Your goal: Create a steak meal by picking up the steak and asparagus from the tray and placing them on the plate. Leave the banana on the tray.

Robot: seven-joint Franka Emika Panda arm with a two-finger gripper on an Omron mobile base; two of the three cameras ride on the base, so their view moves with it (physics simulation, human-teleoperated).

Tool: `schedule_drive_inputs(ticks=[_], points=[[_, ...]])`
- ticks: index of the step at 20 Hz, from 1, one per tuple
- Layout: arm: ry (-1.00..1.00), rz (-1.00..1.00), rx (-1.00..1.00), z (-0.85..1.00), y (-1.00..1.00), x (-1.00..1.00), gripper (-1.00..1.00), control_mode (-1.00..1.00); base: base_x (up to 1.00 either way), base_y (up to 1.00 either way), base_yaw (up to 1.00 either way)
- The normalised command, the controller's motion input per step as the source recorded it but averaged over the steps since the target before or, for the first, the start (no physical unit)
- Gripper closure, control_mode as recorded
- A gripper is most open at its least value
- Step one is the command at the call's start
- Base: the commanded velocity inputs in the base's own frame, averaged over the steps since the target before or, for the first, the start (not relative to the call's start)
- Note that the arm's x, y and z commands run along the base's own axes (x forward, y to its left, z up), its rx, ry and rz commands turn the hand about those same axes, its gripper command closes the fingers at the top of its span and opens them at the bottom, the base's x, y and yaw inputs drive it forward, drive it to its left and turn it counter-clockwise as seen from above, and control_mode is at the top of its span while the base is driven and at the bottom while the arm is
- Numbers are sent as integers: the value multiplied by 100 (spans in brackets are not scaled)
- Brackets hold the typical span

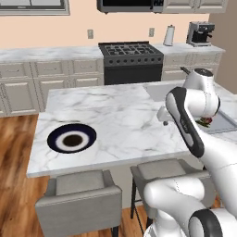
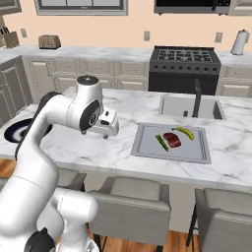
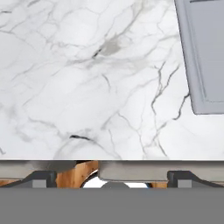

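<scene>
**My tool open over bare marble, tray to one side, plate to the other**

My tool point(image 2: 106, 135) hangs above the marble tabletop point(image 2: 88, 147) with its jaws spread wide and nothing between them. In the hand view the two dark fingertips point(image 3: 39, 179) stand far apart at the bottom edge, and beyond them lies white stone with grey veins.

A corner of the tray point(image 3: 205, 65) comes into the hand view at upper right; it is light grey with a low raised rim. In the right base view the tray point(image 2: 147, 147) sits flat on the tabletop to my right, near the front edge and just in front of the sink point(image 2: 189, 106). Three things lie close together around its middle: the asparagus point(image 2: 161, 142) to the left, the steak point(image 2: 172, 140) in the middle and the banana point(image 2: 186, 132) behind and to the right. Whether they touch one another I cannot tell.

The plate point(image 1: 71, 138) rests well apart from the tray, toward the left end of the tabletop near the front edge, dark-rimmed with a white ring and a brown centre.

The tabletop is an island. Grey stools point(image 1: 78, 199) stand tucked against its near side, on a wooden floor point(image 1: 14, 152). Behind the island runs a wall of pale cabinets point(image 1: 46, 78) with a black stove point(image 1: 132, 60) in the middle, a coffee machine point(image 1: 200, 33) and a paper towel roll point(image 1: 169, 35) on the back counter, and a toaster point(image 2: 49, 42) further along.
</scene>
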Motion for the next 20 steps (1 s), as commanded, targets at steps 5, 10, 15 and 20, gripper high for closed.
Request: schedule_drive_inputs(ticks=[5,10,15,20], points=[[0,1,2,-2,-81,11,-100,-100,0,0,0],[3,2,-6,-36,-82,3,-100,-100,0,0,0],[9,0,-22,-48,-52,15,-100,-100,0,0,0],[2,0,-17,-12,-55,30,-100,-100,0,0,0]])
